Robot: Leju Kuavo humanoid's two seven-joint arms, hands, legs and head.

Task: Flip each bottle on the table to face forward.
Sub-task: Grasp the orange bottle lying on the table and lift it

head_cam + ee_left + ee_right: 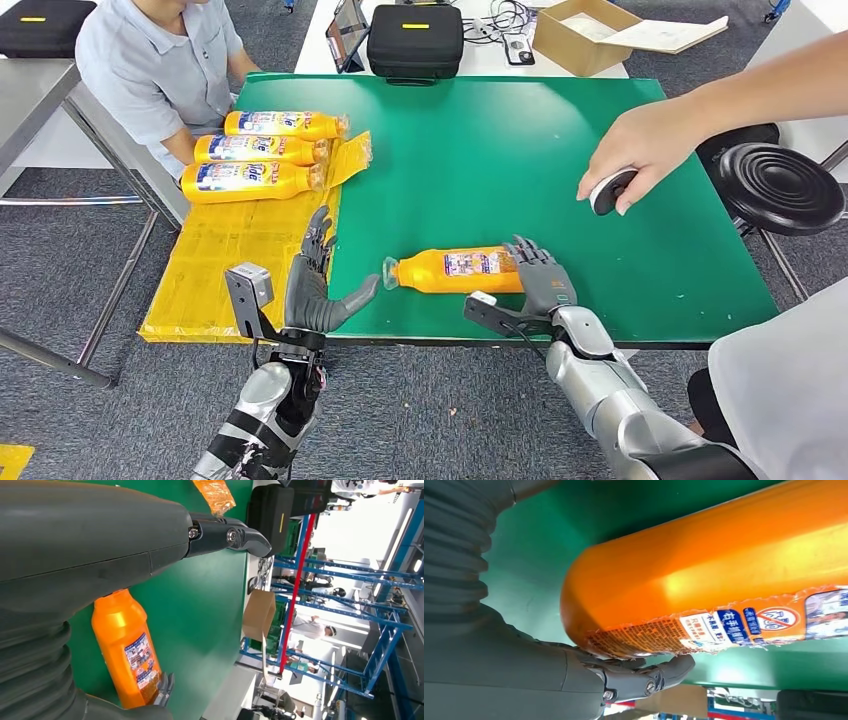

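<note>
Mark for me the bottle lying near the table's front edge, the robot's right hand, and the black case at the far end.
bottle (pixel 455 270), head view, on its label.
right hand (pixel 545 285), head view, on its back.
black case (pixel 415 40), head view, on its lid.

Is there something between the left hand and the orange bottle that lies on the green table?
Nothing visible. Bare green table separates the left hand from the bottle, whose cap end faces it. The right hand already touches its base.
</note>
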